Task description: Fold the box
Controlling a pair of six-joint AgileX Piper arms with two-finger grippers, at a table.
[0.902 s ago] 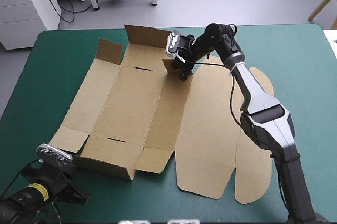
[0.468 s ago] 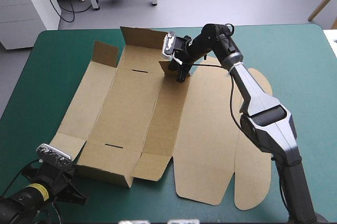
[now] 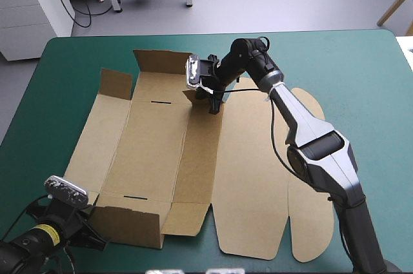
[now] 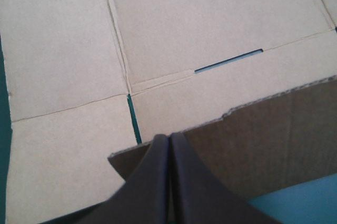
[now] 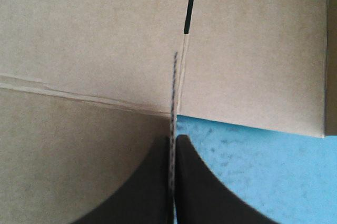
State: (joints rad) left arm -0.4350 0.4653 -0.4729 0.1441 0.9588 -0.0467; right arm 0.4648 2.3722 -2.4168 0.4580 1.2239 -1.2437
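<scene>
Teal-green cover [image 3: 361, 61] bears the box [image 3: 155, 151]; right gripper [image 3: 213, 101] clamps its far edge.

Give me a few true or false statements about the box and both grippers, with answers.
1. The right gripper is shut on a flap at the box's far side. True.
2. The left gripper hangs open. False: it is shut on nothing, beside the box's near wall.
3. The whole box lies flat. False: its near wall and far wall stand raised.
4. The lid lies flat on the table. True.
</scene>
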